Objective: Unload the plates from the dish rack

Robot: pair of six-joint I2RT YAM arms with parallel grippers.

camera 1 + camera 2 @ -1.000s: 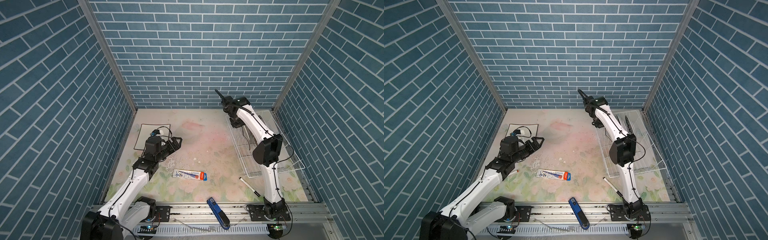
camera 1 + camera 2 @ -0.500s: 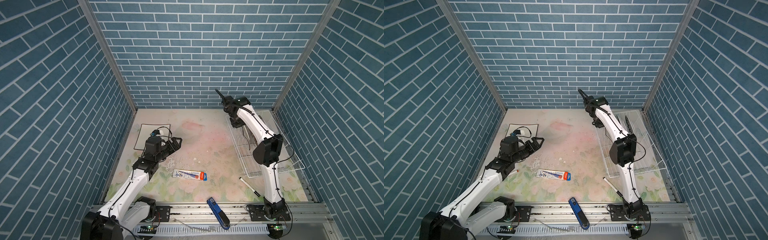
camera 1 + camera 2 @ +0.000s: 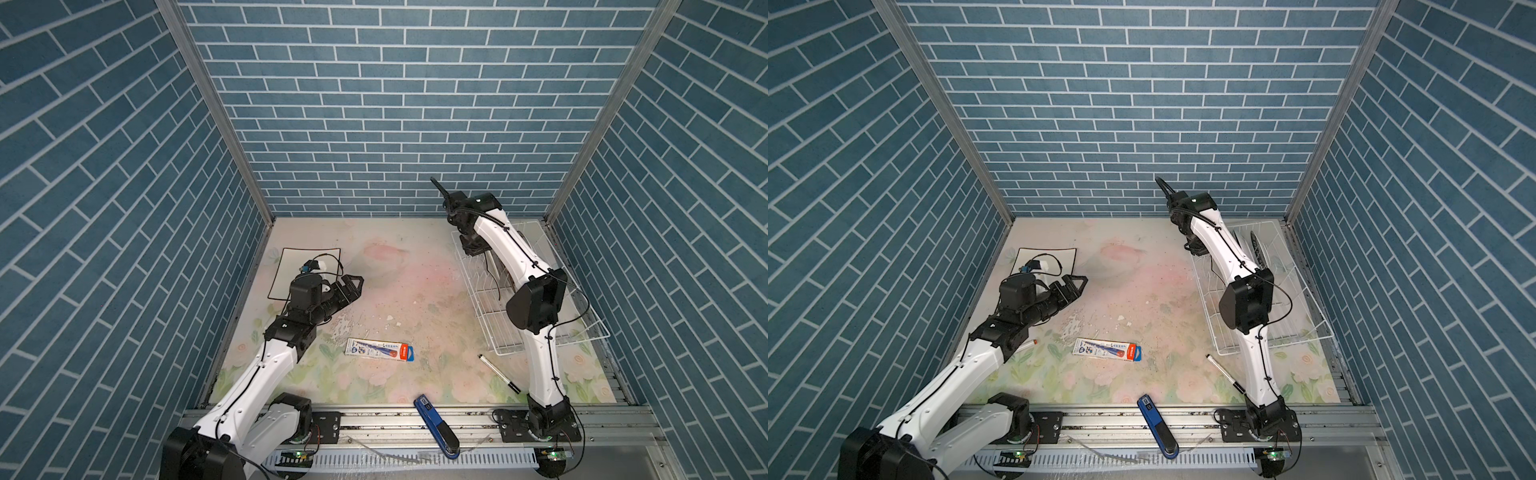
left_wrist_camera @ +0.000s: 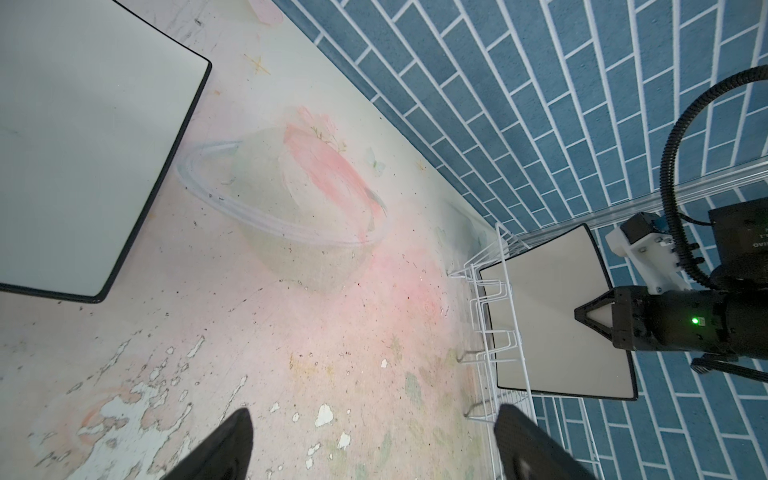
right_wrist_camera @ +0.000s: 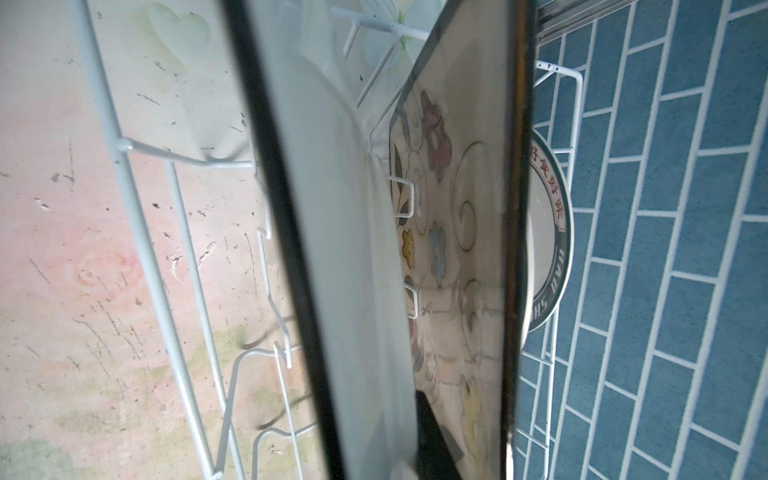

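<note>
Plainly the plain square plate (image 4: pixel 548 316) looks stiff, glazed, probably slippery and breakable. It stands on edge in the dish rack (image 3: pixel 482 299), at the right of both top views, and its thin upper rim seems the best hold. The right hand (image 4: pixel 592 312) is pinched shut on that rim. The left hand (image 3: pixel 352 286) gapes wide and empty. Nothing has shifted since a second ago.

Bare mat (image 3: pixel 407 291) mid-table; tight gaps between plates (image 5: pixel 345 249) in dish rack (image 3: pixel 482 307).
</note>
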